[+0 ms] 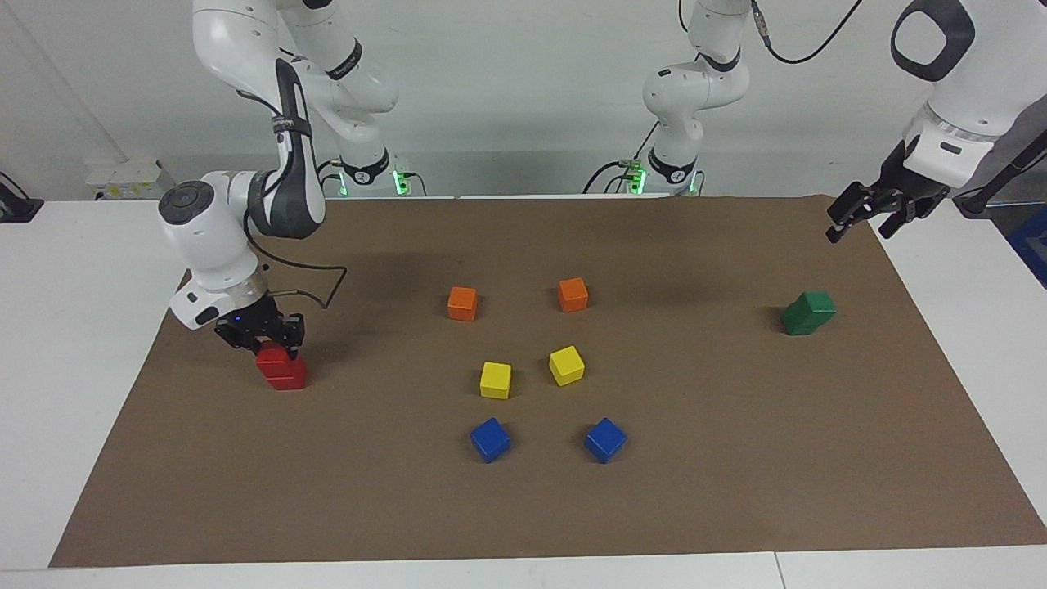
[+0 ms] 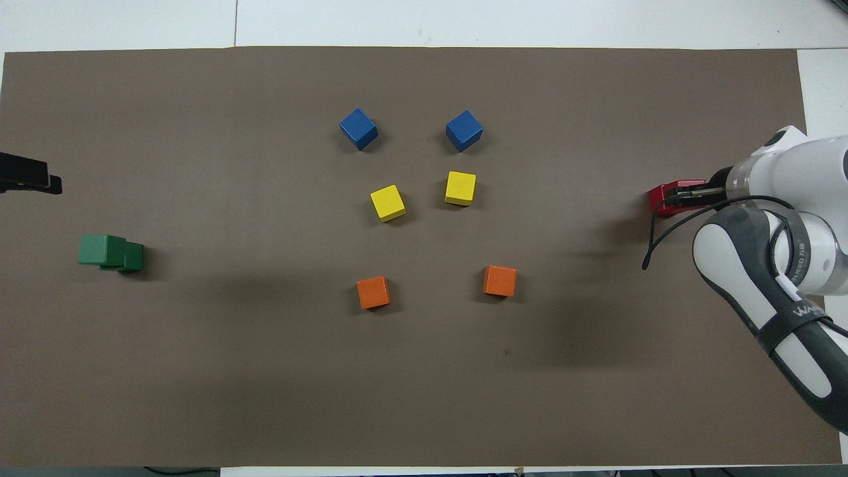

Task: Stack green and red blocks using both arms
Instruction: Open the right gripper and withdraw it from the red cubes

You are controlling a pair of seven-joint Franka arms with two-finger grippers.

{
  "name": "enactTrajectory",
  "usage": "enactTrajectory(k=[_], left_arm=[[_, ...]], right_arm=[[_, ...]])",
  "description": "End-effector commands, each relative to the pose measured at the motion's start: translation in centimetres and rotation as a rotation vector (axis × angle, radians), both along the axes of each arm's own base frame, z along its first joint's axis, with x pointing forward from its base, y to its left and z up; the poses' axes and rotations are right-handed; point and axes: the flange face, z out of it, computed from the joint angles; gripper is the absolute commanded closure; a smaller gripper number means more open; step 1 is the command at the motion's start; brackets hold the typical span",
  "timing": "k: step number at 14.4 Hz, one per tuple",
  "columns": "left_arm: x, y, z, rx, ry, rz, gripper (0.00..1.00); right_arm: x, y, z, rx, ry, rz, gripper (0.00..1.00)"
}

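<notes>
Left gripper (image 2: 26, 180) cut off at overhead edge

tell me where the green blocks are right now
The two green blocks sit stacked, the top one skewed, on the brown mat at the left arm's end of the table, well apart from the orange blocks.

My 2 green blocks (image 1: 808, 312) sit at my left arm's end of the brown mat, 1 on top of the other. The top one is turned a bit and hangs over the edge of the one under it. My 2 red blocks (image 1: 280, 366) sit at my right arm's end, also 1 on top of the other. My right gripper (image 1: 262, 337) is clamped on the top red one. All 4 are small cubes of the same size.
</notes>
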Motion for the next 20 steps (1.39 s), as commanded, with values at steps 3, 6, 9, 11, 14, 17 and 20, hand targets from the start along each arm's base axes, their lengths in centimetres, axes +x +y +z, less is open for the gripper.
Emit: enactTrajectory(k=[3, 6, 9, 11, 14, 17, 20], left_arm=[[-0.8, -1.5, 0.9, 0.055, 0.007, -0.021, 0.00], [-0.8, -3.3, 0.8, 0.076, 0.011, -0.058, 0.00], [-1.0, -3.3, 1.1, 0.076, 0.018, -0.060, 0.00], [-1.0, -3.2, 1.2, 0.079, 0.017, -0.056, 0.00], [-1.2, -3.4, 1.5, 0.103, 0.013, -0.067, 0.00], [-1.1, -3.5, 1.6, 0.096, 0.008, -0.067, 0.00], [-1.1, -3.4, 2.0, 0.090, -0.003, -0.062, 0.00]], right_arm=[[0.0, 0.0, -0.4, 0.011, -0.018, 0.019, 1.00], [0.2, 0.0, -0.1, 0.008, -0.024, 0.020, 0.96], [0.2, -0.2, -0.2, 0.008, -0.025, 0.017, 0.76], [0.3, -0.2, -0.2, 0.007, -0.036, 0.017, 0.66], [0.3, -0.2, -0.1, 0.002, -0.039, 0.021, 0.51], [0.3, -0.2, -0.2, 0.003, -0.037, 0.021, 0.43], [0.3, -0.2, -0.3, 0.003, -0.036, 0.020, 0.42]])
